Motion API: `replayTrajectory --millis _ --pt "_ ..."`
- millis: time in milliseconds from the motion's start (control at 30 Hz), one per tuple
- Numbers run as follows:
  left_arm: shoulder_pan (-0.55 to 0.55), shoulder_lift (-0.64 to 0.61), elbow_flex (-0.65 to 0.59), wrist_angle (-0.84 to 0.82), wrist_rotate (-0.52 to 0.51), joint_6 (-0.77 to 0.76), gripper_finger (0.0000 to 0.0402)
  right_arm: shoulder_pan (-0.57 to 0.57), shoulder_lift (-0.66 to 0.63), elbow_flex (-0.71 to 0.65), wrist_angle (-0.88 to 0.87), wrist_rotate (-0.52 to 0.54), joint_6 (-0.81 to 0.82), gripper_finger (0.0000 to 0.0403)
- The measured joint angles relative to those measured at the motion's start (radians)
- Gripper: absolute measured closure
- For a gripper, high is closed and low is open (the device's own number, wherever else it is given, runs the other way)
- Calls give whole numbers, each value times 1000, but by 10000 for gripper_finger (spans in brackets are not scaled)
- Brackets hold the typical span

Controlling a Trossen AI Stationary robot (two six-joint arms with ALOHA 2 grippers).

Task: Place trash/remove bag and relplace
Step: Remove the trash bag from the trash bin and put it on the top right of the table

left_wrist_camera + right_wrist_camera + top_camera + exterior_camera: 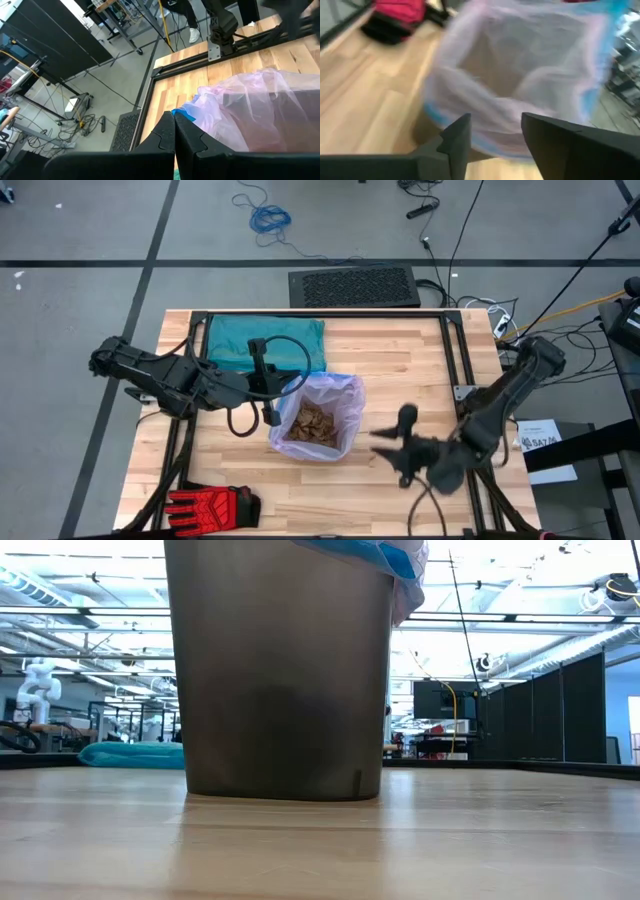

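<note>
A brown bin (280,670) stands near the middle of the wooden table (400,370), lined with the pale lilac bag (335,395), whose blue rim shows at the bin's top in the low view. The bag's mouth is open upward, and the trash (313,425), a heap of tan paper wads, lies inside it.

The left claw (272,405) sits at the bag's left edge, just beside the rim. In the left wrist view its fingers (172,137) are pressed together with no gap, right next to the bag's blue hem (186,114); whether any plastic is pinched between them cannot be told.

The right claw (385,445) is to the right of the bin, near it but apart, pointing toward it and blurred in the high view. In the right wrist view its fingers (457,137) stand apart with nothing between them, and the bag's open mouth (520,70) fills the scene beyond.

A folded teal bag (265,340) lies flat on the table behind the bin, partly under the left arm's cable loop (285,355). A red-and-black glove (205,505) lies at the table's front left corner, well apart from the bin. A black mat (352,286) lies on the floor just past the table's far edge
</note>
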Motion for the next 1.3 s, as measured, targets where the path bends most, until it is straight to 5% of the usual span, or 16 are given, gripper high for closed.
replayTrajectory --millis 200,800,1033,1300 --pt "0 0 0 0 0 0 402 57 180 -1 -23 0 81 206" --pt "12 0 -8 -6 0 8 402 -40 377 -1 237 88 -324 252" --pt "33 1 -34 -6 1 9 402 -88 440 -1 291 93 -356 296" --pt "40 1 -36 -5 0 10 402 -83 436 -1 337 221 -461 396"
